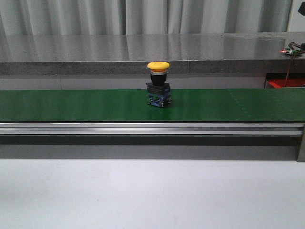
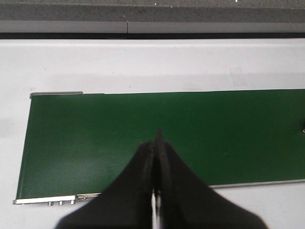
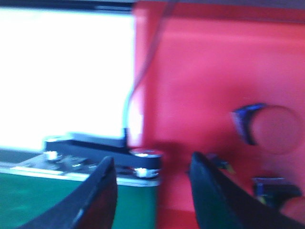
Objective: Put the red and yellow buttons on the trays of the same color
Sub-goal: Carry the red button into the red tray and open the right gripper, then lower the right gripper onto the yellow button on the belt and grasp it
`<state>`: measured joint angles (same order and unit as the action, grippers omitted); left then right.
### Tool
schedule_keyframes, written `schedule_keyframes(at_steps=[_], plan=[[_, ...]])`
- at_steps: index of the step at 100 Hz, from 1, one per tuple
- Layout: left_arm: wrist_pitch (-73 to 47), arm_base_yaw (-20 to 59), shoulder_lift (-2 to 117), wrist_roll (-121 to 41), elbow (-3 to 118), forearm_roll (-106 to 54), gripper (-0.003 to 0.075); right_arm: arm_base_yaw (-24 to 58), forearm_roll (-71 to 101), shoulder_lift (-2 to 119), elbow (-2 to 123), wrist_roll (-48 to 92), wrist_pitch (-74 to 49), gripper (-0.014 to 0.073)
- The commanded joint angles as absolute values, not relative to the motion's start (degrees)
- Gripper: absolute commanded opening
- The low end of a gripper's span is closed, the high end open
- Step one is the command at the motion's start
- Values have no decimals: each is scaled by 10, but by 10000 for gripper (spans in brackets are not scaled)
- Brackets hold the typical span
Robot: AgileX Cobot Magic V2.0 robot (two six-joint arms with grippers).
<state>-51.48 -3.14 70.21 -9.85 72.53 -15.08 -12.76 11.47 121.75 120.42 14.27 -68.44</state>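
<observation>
Nearest you in the front view is the bare white table [image 1: 152, 195], then the metal rail [image 1: 152, 129] along the near edge of the green belt [image 1: 71, 105]. You have one yellow button [image 1: 158, 84] standing upright on the belt, about midway along its visible length, yellow cap on top and black body with a bluish base below. Beyond the belt runs a grey counter [image 1: 143, 52], and at the far right edge you can just see a corner of the red tray [image 1: 286, 84] with a thin cable dropping to it.

Your left gripper [image 2: 157, 138] hangs over one end of the belt with its jaws pressed together and nothing between them; no button shows under it.

Your right gripper [image 3: 152, 167] has its jaws apart and empty (the picture is blurred). Past its fingers lies the red tray [image 3: 214, 71], and on it red buttons standing upright, with the belt's end [image 3: 71, 205] just beside the tray.
</observation>
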Motion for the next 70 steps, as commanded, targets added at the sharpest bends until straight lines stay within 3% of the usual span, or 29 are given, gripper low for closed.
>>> schedule_keyframes(at_steps=[1, 32, 70], plan=[[-480, -27, 685, -99, 740, -165, -19, -118, 138, 1164, 1223, 151, -690, 346], [-480, -27, 685, -99, 740, -165, -20, -83, 178, 1100, 1179, 159, -710, 346], [-485, -27, 685, -99, 740, -165, -19, -34, 193, 951, 957, 165, -636, 346]])
